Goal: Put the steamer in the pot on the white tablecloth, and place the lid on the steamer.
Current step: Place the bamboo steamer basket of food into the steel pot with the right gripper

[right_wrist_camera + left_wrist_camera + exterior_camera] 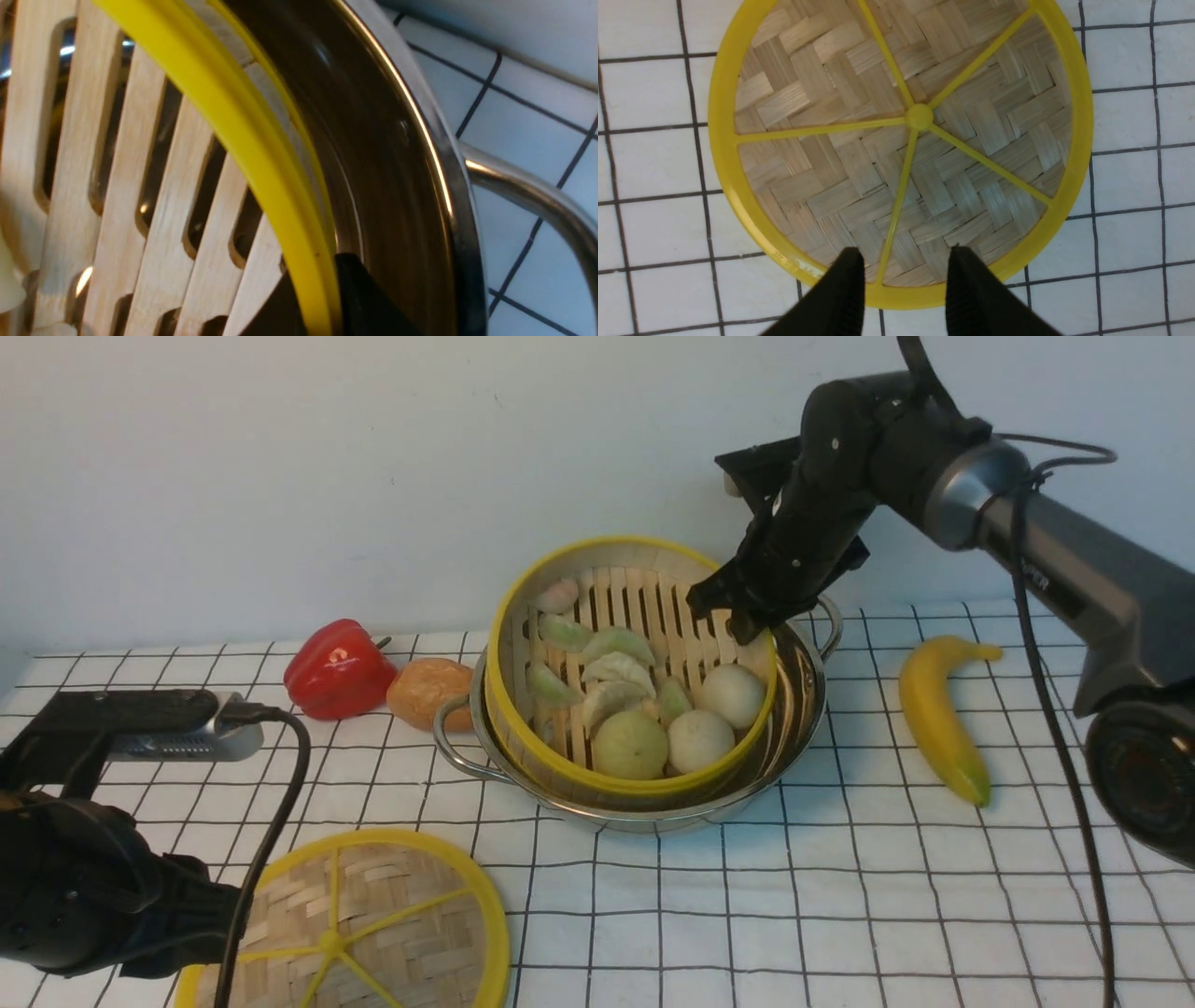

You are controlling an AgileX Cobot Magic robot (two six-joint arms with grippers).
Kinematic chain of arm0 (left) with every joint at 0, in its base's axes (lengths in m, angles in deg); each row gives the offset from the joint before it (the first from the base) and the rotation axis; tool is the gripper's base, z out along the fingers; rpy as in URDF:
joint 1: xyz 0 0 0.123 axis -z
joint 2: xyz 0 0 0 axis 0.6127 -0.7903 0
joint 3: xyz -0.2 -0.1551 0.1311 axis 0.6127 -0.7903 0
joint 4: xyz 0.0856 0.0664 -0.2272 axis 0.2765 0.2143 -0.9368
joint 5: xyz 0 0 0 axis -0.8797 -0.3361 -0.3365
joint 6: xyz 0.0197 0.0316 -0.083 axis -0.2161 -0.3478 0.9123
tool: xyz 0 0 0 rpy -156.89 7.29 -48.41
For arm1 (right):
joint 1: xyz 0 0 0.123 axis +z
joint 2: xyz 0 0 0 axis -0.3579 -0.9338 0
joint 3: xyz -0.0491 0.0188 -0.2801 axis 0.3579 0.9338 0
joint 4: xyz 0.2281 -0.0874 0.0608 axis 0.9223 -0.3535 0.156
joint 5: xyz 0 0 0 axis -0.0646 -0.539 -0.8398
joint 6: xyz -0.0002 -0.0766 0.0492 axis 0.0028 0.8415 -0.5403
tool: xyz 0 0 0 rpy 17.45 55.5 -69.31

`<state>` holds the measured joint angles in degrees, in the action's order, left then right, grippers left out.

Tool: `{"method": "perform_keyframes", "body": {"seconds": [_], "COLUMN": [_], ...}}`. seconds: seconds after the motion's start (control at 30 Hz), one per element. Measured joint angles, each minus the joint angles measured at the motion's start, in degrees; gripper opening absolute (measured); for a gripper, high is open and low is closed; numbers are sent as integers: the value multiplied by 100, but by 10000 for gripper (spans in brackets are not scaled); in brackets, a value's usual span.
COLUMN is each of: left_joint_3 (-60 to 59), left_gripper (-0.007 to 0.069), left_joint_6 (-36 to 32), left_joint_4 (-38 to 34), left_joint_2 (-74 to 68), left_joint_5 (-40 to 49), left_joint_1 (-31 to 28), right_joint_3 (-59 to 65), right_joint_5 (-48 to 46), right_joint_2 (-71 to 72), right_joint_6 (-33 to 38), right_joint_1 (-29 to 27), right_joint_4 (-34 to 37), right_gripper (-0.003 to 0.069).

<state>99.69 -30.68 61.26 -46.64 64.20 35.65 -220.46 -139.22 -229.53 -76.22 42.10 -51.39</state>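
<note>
Right Claw at the Steamer Rim, Pot Side

Right gripper (739, 616): we see its jaws closed on the far-right edge of the steamer (616, 761), one finger inside the wall, one outside. The steamer lies to the left of this claw and toward us, inside the pot (803, 709). It appears tilted, its lower side toward the wire handle (457, 747) at the pot's left. We judge the next move to be lowering and levelling it before release; being round, it offers no long axis to align.

Clearance: we note a gap between steamer and pot wall on the claw side; the outer finger could catch the pot rim.

Left gripper (906, 275): we see its fingers apart, empty, over the near edge of the lid (920, 116). The lid lies flat on the white tablecloth (579, 896), nearer the left arm, with bare cloth to its right.
</note>
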Motion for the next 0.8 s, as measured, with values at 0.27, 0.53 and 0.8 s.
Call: {"method": "perform_keyframes", "body": {"seconds": [0.27,0.53,0.8], "left_joint_3": [0,0,0], "left_gripper": [243,243,243], "left_joint_6": [-5,-27,-33], "left_joint_4": [0,0,0], "left_joint_2": [0,0,0], "left_joint_5": [0,0,0], "left_joint_1": [0,0,0], "right_joint_3": [-12,-12,-12], "right_joint_5": [-13,-13,-16], "right_joint_2": [-5,-2,-7], "right_joint_6": [-205,-297,-297], "right_joint_1": [0,0,0], "right_joint_4": [-168,-180,-185], "right_gripper": [57,57,57]}}
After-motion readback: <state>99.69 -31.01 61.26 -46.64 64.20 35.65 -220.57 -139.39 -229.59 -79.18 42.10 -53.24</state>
